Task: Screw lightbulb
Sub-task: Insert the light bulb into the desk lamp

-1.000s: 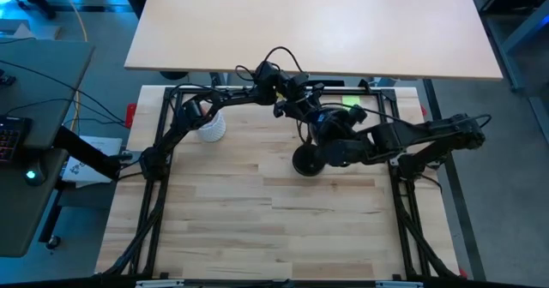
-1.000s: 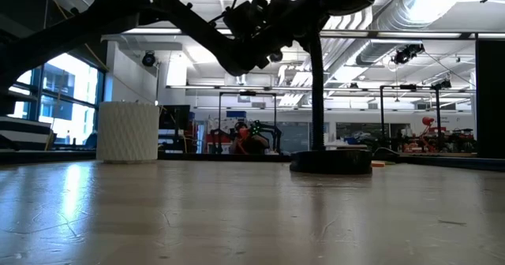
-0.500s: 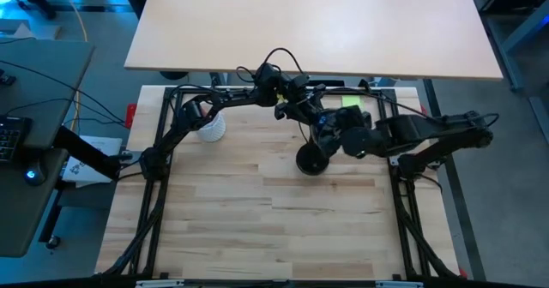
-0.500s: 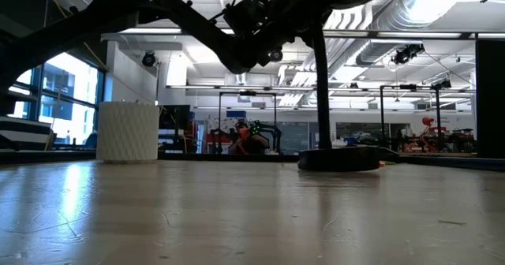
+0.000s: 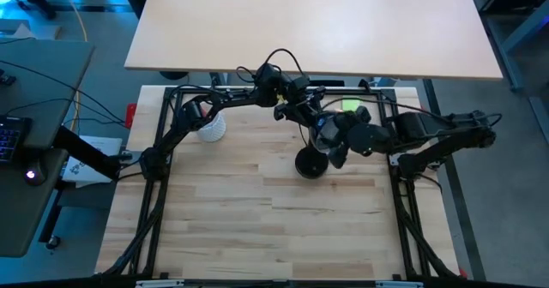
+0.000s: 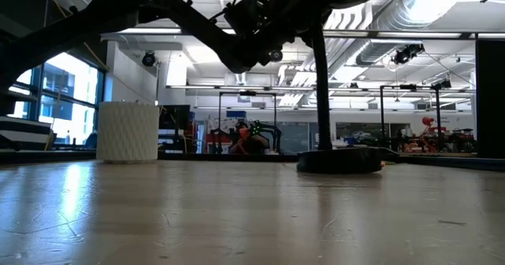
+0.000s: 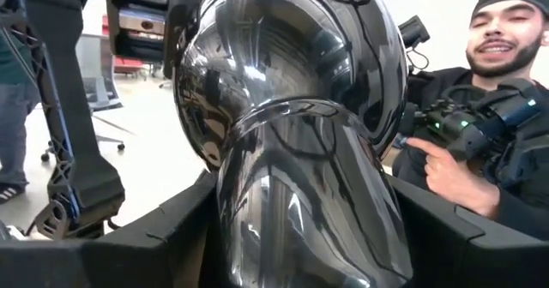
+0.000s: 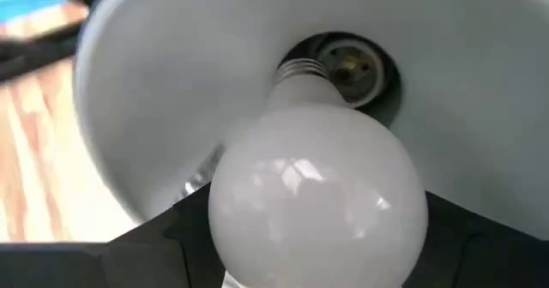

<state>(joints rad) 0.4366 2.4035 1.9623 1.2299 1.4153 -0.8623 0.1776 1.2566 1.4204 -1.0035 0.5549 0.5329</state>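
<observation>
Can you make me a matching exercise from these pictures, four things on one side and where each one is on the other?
Things
1. lightbulb
2. lamp head
3. white cup
4. lamp base

Places
A. between the left gripper's fingers
B. resting on the wooden table, below both arms
C. by the table's far edge, on the left arm's side
D. in the right gripper, its screw end just at the socket

Pairs: 1-D, 2-A, 3-C, 4-B

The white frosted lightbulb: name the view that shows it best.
Right wrist view: the white frosted lightbulb fills it, its silvery base beside the lamp socket. High, low and left wrist views hide it behind arms and lamp shade.
</observation>
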